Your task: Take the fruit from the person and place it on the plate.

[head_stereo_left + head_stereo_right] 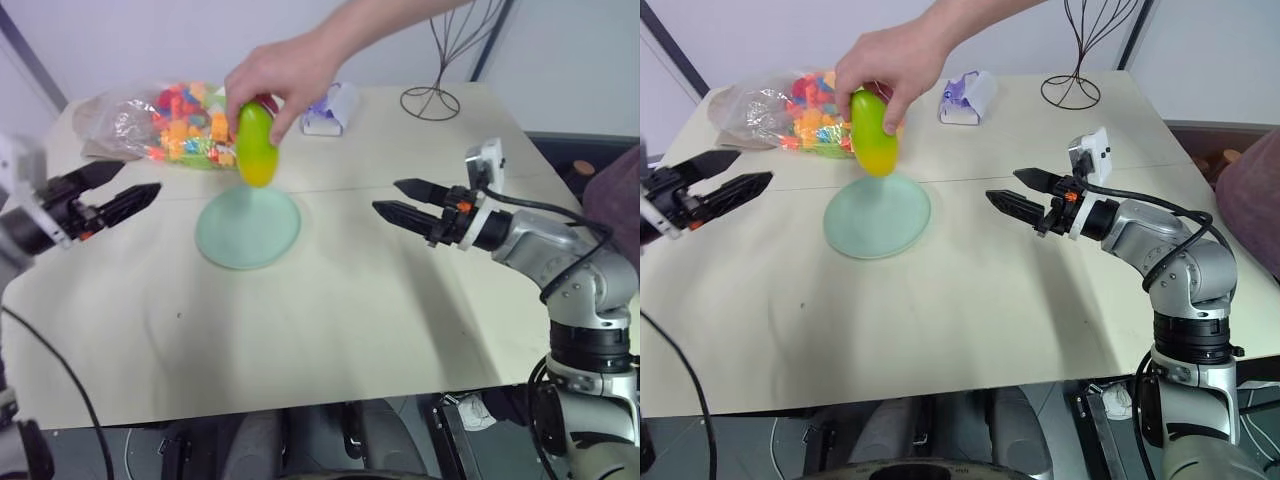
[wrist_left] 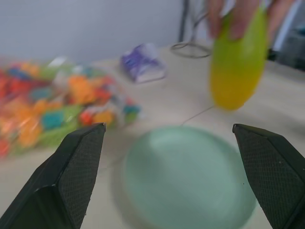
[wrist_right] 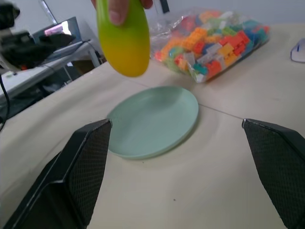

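The fruit (image 1: 256,144) hangs upright from the person's hand (image 1: 283,73) above the plate (image 1: 248,228) — between both wide-open, empty grippers, left gripper (image 1: 122,189) nearer than right gripper (image 1: 398,198).

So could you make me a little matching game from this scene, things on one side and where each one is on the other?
Things:
1. fruit
2. plate
3. bag of blocks
4. wire stand

Places:
A. flat on the table, between the two open grippers
B. standing at the table's far edge, on the robot's right
C. held in the person's hand, above the table
D. lying on the far part of the table, on the robot's left

Pairs: 1-C, 2-A, 3-D, 4-B
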Robot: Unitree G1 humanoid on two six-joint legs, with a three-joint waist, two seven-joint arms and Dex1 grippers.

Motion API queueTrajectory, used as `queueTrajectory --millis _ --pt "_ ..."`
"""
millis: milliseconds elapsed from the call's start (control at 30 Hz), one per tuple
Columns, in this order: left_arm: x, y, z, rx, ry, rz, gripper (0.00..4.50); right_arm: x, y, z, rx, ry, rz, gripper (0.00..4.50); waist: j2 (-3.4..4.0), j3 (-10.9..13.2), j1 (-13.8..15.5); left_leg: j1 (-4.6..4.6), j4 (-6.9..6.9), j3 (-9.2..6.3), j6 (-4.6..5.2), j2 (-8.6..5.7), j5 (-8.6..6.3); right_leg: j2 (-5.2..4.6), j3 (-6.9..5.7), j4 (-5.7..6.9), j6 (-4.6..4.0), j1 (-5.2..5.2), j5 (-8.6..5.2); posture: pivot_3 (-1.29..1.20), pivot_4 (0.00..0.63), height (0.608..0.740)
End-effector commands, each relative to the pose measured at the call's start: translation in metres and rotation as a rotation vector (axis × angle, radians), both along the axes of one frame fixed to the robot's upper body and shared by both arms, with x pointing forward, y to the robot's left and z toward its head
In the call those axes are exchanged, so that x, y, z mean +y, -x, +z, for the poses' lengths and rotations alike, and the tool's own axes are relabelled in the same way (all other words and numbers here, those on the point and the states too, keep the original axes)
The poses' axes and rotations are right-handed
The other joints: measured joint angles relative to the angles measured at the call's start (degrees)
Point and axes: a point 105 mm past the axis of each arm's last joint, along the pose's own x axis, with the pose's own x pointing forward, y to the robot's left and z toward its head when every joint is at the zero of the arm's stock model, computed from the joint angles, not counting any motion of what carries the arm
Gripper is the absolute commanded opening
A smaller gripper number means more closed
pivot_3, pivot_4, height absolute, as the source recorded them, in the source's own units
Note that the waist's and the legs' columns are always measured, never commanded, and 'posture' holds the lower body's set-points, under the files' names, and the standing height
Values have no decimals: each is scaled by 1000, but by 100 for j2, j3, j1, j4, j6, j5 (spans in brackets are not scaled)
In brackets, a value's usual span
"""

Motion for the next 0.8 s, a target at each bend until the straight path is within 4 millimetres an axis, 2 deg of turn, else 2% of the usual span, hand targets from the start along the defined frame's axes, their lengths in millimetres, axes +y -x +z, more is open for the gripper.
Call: queueTrajectory --millis 33,133,300,433,567,667,733,767,800 --pt "-23 -16 -6 -8 -3 -63 4500 1 -2 11 -64 -9 -22 4463 -1 0 5 0 1 -1 0 0 0 0 0 0 0 1 0 0 150 740" --pt "-50 -27 -8 -15 12 -144 4500 2 -2 7 -65 -2 -31 4463 -2 0 3 -5 4 -1 1 0 0 -2 0 0 5 0 3 0 150 740" --pt "-76 -45 -5 -41 46 -194 4500 1 -4 6 -72 -2 -55 4463 -2 1 -10 -5 4 -2 3 1 -1 -1 1 1 6 -2 4 0 150 740" --pt "-90 -58 -6 -53 43 -214 4500 1 -3 4 -73 -3 -72 4463 -2 1 -1 -4 4 -3 3 0 -1 0 0 1 6 -1 4 0 150 740" --pt "-97 -62 -5 -55 61 -242 4500 -2 -3 2 -77 3 -100 4463 -2 1 -11 -6 5 -2 3 -1 -1 0 1 1 7 -2 4 0 150 740" --pt "-99 -62 -5 -60 65 -256 3606 -5 -4 2 -82 -1 -121 4500 -2 1 -10 -6 5 -4 3 0 -1 1 0 2 7 -2 4 0 150 740" --pt "-99 -62 -5 -64 64 -257 2642 -7 -4 2 -84 -2 -129 4500 -2 1 -6 -6 5 -4 3 0 -1 0 1 2 7 -2 4 0 150 740" --pt "-99 -62 -5 -68 66 -254 2401 -7 -4 1 -84 -2 -131 4500 -2 1 -2 -6 5 -4 3 0 -1 0 1 1 7 -2 4 0 150 740" --pt "-98 -62 -4 -71 68 -253 2378 -7 -4 1 -84 -2 -132 4500 -2 1 -1 -6 5 -4 3 0 -1 0 1 1 7 -2 4 0 150 740"
